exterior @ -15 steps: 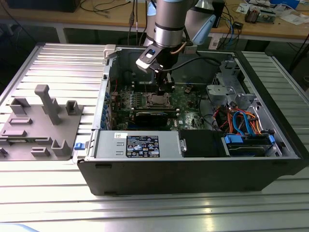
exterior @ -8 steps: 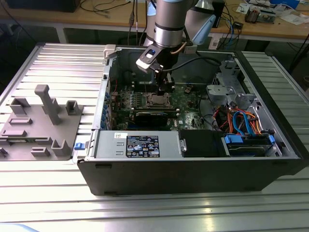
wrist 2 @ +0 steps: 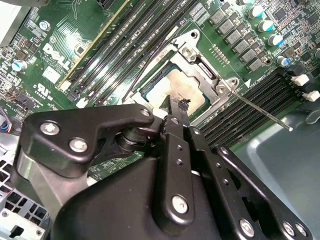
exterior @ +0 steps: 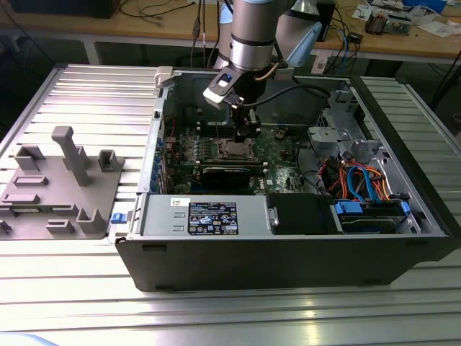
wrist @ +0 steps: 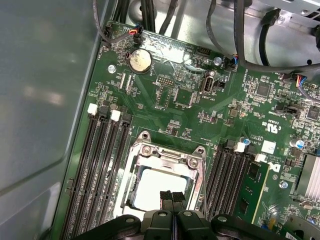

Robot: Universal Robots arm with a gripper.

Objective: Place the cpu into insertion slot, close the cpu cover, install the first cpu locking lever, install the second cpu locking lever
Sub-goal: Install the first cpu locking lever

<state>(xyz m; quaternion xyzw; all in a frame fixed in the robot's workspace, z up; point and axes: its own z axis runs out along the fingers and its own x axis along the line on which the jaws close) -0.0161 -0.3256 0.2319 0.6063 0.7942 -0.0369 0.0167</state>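
End effector [wrist: 172, 199] pressed together, fingertips [wrist: 166, 196] meeting with no gap and nothing pinched between them, poised directly over the cpu [wrist: 157, 187]. Black, matte, bolted linkage behind the tips in both wrist views. Cpu seated flat in the insertion slot [wrist 2: 176, 86], dull silver-grey top showing through the window of the cpu cover [wrist: 136, 165], apparently already folded down around it. Straight below the tips, then, with barely any offset to either side; contact or a sliver of air between tip and chip, cannot tell which. Cover a thin bright steel frame, screwed at its corners. Thin steel locking lever [wrist 2: 260, 112] running out from one corner of the frame, a straight wire rod sticking up over the dark memory slots [wrist: 102, 165] and seemingly not yet hooked down. Green circuit board [wrist: 175, 100] around, glossy, busy with small parts. All inside the open computer case [exterior: 288, 245], sitting on the ribbed aluminium desk [exterior: 72, 94], toward the case's rear wall.
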